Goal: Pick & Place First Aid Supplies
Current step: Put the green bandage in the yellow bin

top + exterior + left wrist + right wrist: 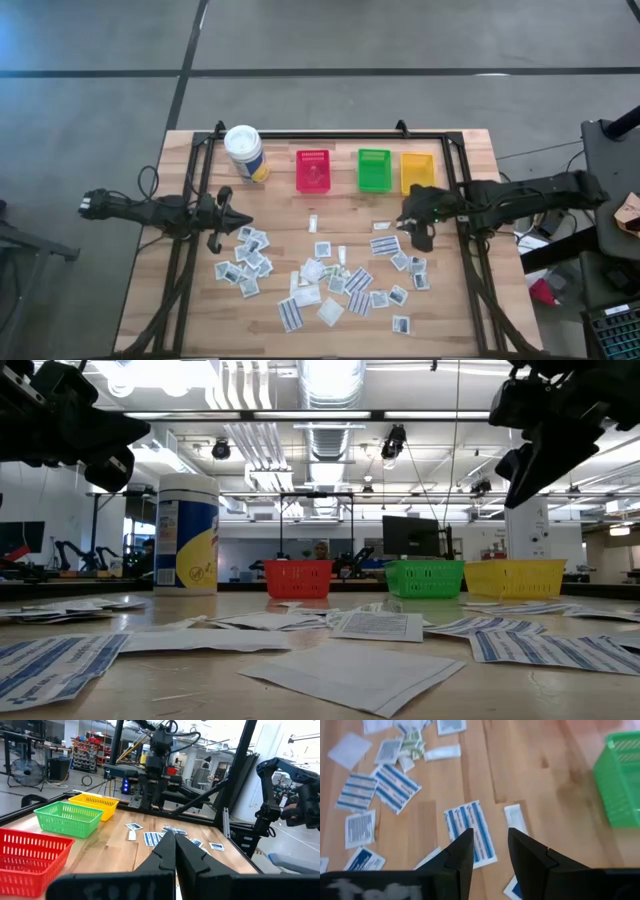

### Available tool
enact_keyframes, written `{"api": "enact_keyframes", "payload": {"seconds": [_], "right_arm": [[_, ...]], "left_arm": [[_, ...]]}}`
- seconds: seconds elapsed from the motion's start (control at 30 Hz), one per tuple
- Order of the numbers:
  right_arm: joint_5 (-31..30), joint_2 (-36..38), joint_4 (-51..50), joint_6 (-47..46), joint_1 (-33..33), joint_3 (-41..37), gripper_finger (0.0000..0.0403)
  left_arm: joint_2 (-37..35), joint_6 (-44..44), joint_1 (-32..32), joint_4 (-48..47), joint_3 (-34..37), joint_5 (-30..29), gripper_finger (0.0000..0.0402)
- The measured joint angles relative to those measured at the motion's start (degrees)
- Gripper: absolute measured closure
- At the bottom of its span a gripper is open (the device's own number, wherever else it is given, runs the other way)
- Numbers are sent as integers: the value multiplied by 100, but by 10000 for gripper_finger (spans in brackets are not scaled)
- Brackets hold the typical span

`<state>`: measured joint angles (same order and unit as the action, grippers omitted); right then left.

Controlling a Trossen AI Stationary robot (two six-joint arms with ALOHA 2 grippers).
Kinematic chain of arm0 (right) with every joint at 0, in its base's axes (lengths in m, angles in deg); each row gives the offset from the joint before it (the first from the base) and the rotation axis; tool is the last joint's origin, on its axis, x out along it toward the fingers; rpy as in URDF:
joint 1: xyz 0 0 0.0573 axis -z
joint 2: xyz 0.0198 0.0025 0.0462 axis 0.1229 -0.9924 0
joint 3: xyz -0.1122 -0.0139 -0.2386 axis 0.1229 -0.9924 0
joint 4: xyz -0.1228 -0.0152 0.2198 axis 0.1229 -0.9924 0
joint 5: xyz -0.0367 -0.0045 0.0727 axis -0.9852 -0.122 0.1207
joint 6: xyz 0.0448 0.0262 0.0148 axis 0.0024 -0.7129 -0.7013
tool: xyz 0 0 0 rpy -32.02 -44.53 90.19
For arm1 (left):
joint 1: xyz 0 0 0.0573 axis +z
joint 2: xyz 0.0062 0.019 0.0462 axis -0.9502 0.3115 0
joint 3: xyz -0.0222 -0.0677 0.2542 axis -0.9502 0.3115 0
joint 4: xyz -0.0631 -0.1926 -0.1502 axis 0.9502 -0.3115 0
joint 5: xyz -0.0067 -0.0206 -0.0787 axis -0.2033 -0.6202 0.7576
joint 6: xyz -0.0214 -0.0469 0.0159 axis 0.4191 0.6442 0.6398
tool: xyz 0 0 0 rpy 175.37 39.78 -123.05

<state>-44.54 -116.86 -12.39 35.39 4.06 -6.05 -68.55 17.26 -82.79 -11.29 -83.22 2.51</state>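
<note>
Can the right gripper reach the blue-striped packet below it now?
Probably yes. The right gripper is open above the blue-striped packet, with other packets close around it and nothing lying between them.

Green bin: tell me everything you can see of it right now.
The green bin is a small rectangular plastic basket with slotted, mesh-like walls and an open top. It stands upright on the wooden table near the far edge, middle of a row between the red bin and the yellow bin, touching neither. It looks empty; no gripper is touching it.
</note>
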Motion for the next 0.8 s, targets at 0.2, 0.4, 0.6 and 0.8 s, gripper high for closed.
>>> {"api": "enact_keyframes", "payload": {"seconds": [0.2, 0.4, 0.6, 0.8], "right_arm": [[-1, -480, 0, 10, -228, 235, 286], [-41, -962, -246, 425, -278, 714, 284], [-68, -1485, -540, 915, -276, 929, 280], [-172, -2116, -562, 1517, -277, 931, 280]], "left_arm": [[0, -2, 0, 2, 0, 0, 401], [0, -57, -1, 9, 0, 1, 401], [0, -188, -2, 9, 0, 2, 401], [0, -201, -2, 6, 0, 2, 401]]}}
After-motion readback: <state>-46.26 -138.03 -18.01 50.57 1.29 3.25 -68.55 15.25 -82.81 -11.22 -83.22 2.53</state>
